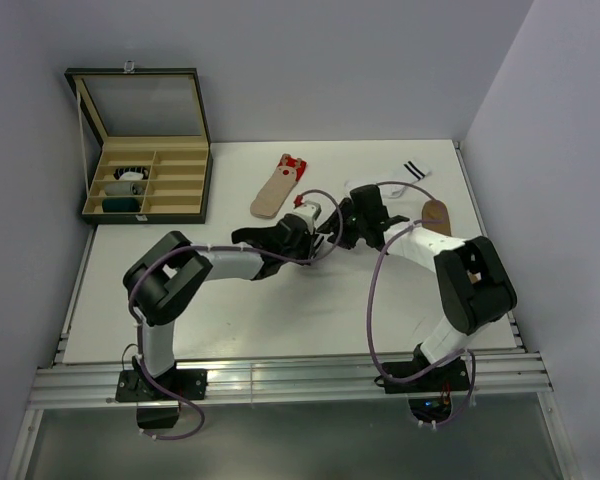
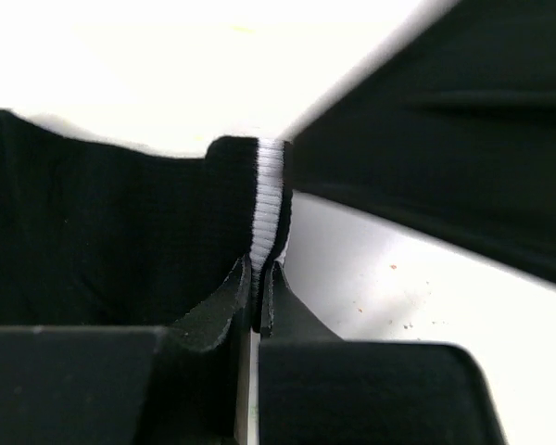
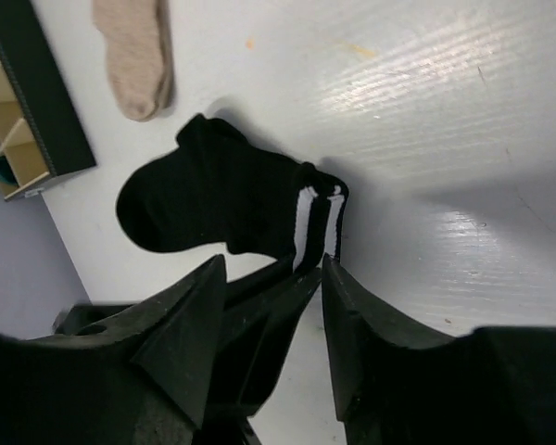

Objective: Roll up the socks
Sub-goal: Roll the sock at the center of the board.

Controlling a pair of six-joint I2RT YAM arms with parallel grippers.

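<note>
Four socks out on the table (image 1: 280, 320): black sock (image 3: 213, 199) lying mid-table, with beige sock (image 1: 278, 188), white sock (image 1: 412, 170) and brown sock (image 1: 436, 215) spread out apart from it. Can see the left gripper (image 2: 257, 278) with fingers pressed together, pinching the black sock's white-striped cuff. Can see the right gripper (image 3: 273, 269) just beside that cuff with fingers spread, clamping nothing.

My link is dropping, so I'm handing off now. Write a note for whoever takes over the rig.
Left gripper: shut on the black sock by its striped cuff.
Right gripper: open, close by that cuff.
Beige sock, white sock and brown sock lie unrolled on the table.
Done: none of the four is rolled.
Left: roll all four.
</note>
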